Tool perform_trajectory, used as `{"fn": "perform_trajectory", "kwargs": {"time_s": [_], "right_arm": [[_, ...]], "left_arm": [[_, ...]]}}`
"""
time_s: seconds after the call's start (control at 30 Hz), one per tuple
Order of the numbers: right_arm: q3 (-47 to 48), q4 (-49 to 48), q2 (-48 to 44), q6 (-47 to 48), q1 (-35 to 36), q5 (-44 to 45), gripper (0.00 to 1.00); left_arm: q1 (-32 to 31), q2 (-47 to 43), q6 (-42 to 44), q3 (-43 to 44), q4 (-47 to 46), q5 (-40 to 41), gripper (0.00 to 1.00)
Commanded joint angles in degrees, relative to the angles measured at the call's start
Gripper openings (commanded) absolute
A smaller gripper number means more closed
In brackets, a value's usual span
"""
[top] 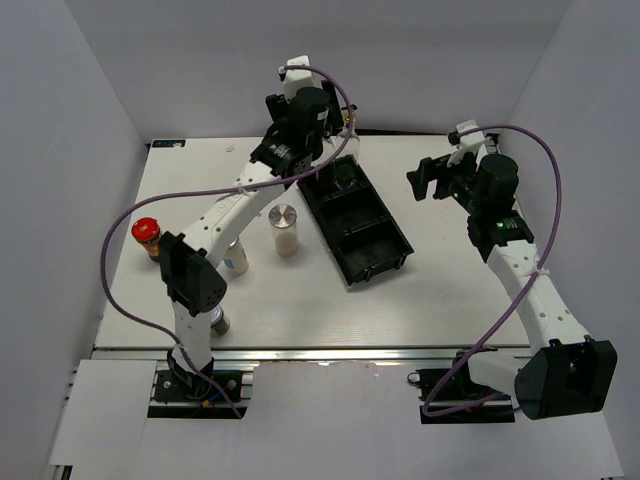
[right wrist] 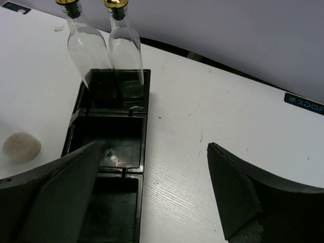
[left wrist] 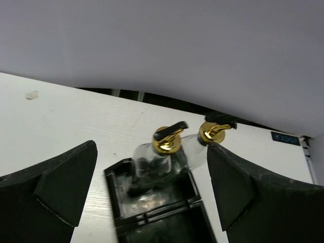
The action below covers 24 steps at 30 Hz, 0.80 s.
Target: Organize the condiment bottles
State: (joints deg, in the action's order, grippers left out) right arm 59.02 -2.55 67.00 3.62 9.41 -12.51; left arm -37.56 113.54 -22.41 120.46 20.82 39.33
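Note:
Two clear glass bottles with gold spouts [left wrist: 164, 152] [right wrist: 125, 45] stand close together at the far end compartment of the black tray [top: 375, 250]; their bases show inside it. My left gripper [top: 293, 162] [left wrist: 152, 197] is open and empty, above and just in front of them. My right gripper [top: 428, 178] [right wrist: 152, 192] is open and empty over the table, right of the tray. A silver-lidded jar [top: 285, 228] stands left of the tray. A second jar [top: 236, 258] is partly under the left arm, a third [top: 218, 322] is near its base. The red-capped jar [top: 146, 234] is at the far left.
The tray [right wrist: 109, 147] lies diagonally in mid-table; its middle and near compartments hold nothing. Grey walls close in the table on three sides. Purple cables loop off both arms. The table's front edge [top: 330, 350] runs just ahead of the arm bases.

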Motion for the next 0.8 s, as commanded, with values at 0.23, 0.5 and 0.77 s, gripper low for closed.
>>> {"fn": "perform_trajectory", "kwargs": {"time_s": [0.23,0.5,0.77], "right_arm": [[6.18,5.18,2.95,4.2,10.25,-5.68,0.9],[9.79,7.55,8.05,7.54,19.67,-2.43,0.89],[10.85,8.61,10.42,9.56,23.46,-3.74,0.89]], "left_arm": [[2.31,-25.8,2.82,-28.08,-2.54,8.3,0.98],[9.43,-33.37,-0.7,-38.89,-0.08,8.92,0.98],[13.12,-30.49,-0.26,-36.91,1.59,7.61,0.98]]}}
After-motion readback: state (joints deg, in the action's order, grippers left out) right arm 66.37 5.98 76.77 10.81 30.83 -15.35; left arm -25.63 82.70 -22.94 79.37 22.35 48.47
